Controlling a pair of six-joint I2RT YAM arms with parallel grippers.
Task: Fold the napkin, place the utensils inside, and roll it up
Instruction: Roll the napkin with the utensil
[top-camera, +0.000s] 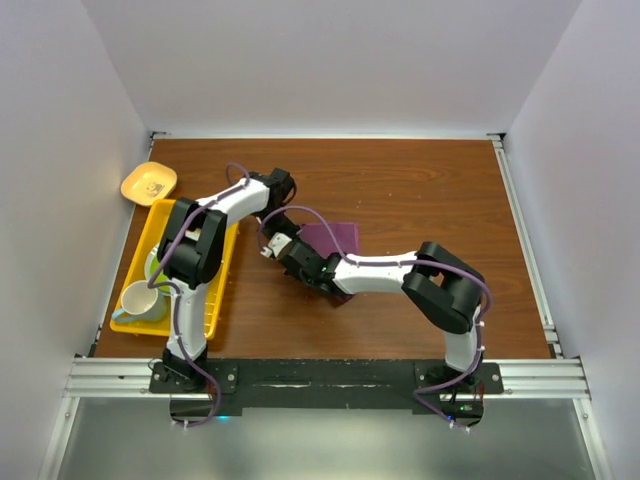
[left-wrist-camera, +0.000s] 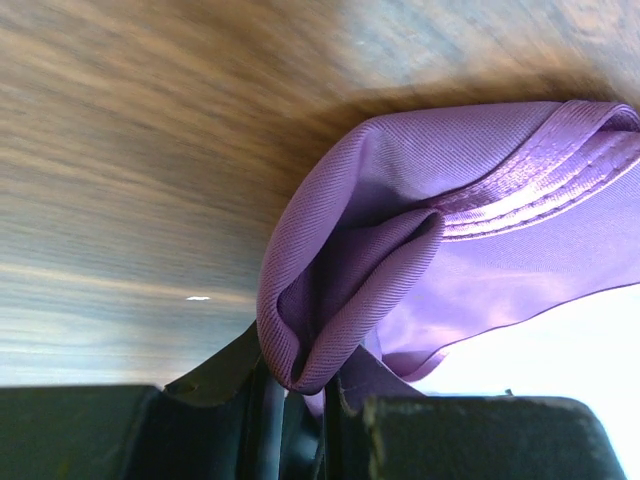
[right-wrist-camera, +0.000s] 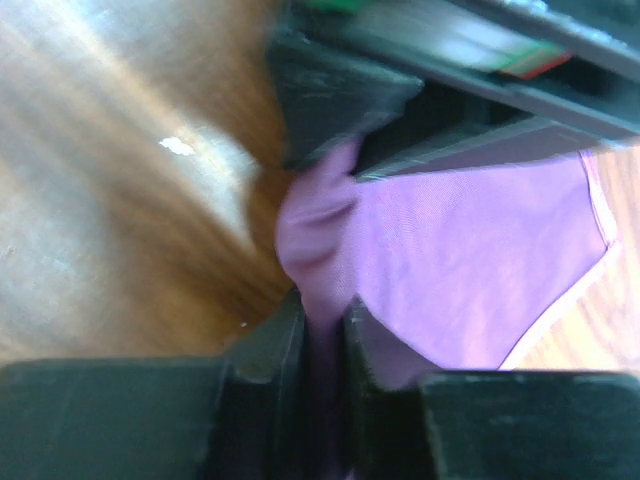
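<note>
The plum-purple napkin (top-camera: 338, 238) lies mid-table, mostly under the two arms. My left gripper (top-camera: 290, 222) comes in from the left and is shut on a bunched fold of the napkin (left-wrist-camera: 480, 200), which rises out from between the fingers (left-wrist-camera: 300, 385). My right gripper (top-camera: 288, 248) reaches in from the right, right beside the left one. It is shut on the napkin's edge (right-wrist-camera: 470, 260), with cloth pinched between its fingers (right-wrist-camera: 322, 320). The left gripper (right-wrist-camera: 345, 150) shows just ahead of it on the same edge. No utensils can be made out in any view.
A yellow tray (top-camera: 225, 290) stands along the left edge, holding a white cup (top-camera: 140, 298) and a green plate (top-camera: 153, 266). A small yellow dish (top-camera: 148, 183) sits behind the tray. Bare wooden table extends to the back and right.
</note>
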